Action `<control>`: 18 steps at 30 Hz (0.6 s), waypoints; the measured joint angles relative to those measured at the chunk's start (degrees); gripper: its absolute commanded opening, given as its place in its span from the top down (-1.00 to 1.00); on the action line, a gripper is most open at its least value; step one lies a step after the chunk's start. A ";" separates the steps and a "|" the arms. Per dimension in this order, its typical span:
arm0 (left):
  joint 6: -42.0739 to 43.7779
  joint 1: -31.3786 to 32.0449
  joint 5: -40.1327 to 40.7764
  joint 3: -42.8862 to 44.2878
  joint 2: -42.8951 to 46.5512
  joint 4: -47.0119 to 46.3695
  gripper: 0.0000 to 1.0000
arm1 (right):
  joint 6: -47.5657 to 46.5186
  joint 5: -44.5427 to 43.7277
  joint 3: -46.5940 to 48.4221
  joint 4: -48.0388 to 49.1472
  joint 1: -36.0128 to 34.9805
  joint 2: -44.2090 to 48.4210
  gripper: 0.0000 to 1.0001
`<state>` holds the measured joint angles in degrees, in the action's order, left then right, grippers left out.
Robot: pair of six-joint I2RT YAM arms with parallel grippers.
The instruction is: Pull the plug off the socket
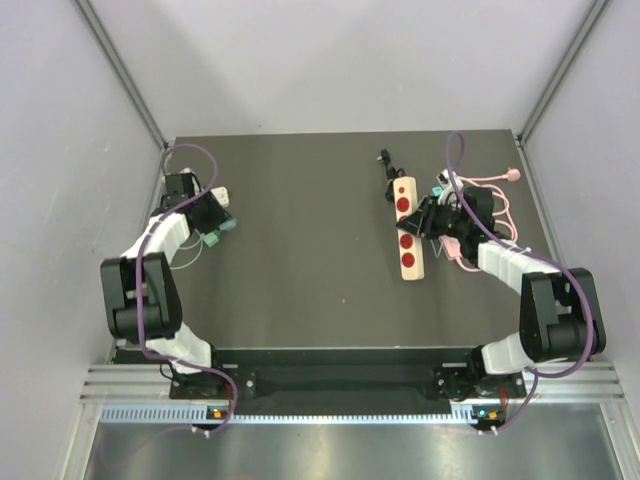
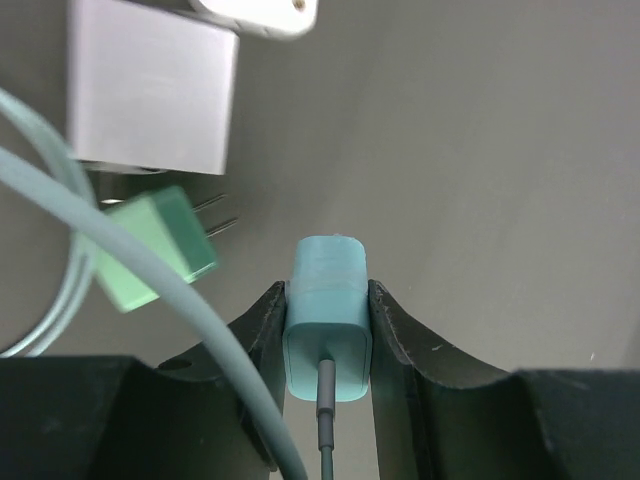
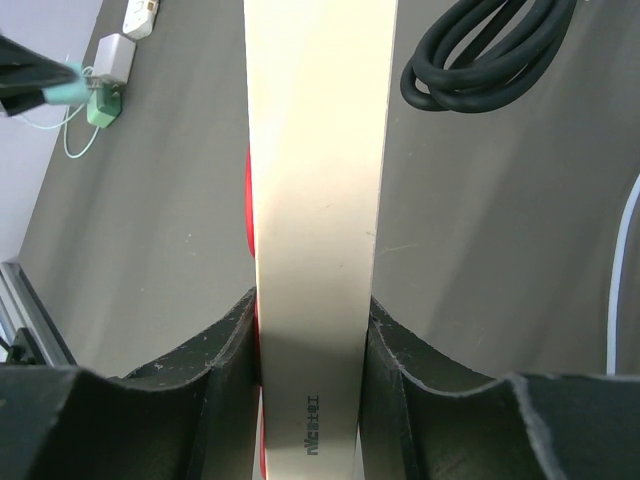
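A cream power strip with four red sockets lies right of the table's middle, and no plug sits in it. My right gripper is shut on the strip's side; in the right wrist view the strip fills the gap between the fingers of that gripper. My left gripper at the far left is shut on a teal plug with a grey cable, held far from the strip. The plug's prongs are hidden.
A green plug with bare prongs and a pale cable lies beside a white adapter, just ahead of my left gripper. A black coiled cable and pink cables lie by the strip. Grey walls enclose the table.
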<state>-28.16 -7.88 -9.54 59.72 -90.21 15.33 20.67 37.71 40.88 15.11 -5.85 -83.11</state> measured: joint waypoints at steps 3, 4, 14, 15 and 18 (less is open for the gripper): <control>0.02 0.09 -3.10 1.46 -5.42 -0.35 0.89 | 0.00 0.11 0.00 -0.02 0.00 -0.04 1.00; 0.04 0.09 -3.54 2.16 -6.99 -0.35 0.82 | 0.00 0.13 0.00 0.00 0.00 -0.04 1.00; 1.97 0.07 -2.97 7.34 -14.03 0.11 -0.05 | -0.02 0.52 0.00 0.02 0.00 -1.07 1.00; 2.38 0.07 -2.78 7.80 -14.12 0.17 -0.16 | -0.02 0.52 0.00 0.02 0.00 -1.07 1.00; 3.13 0.07 -2.08 8.81 -14.16 0.46 -0.36 | -0.04 0.59 0.00 0.04 0.00 -1.07 1.00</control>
<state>-25.04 -7.81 -11.62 68.53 -104.38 15.79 20.62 38.30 40.88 15.16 -5.85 -84.18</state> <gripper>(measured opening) 0.623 0.357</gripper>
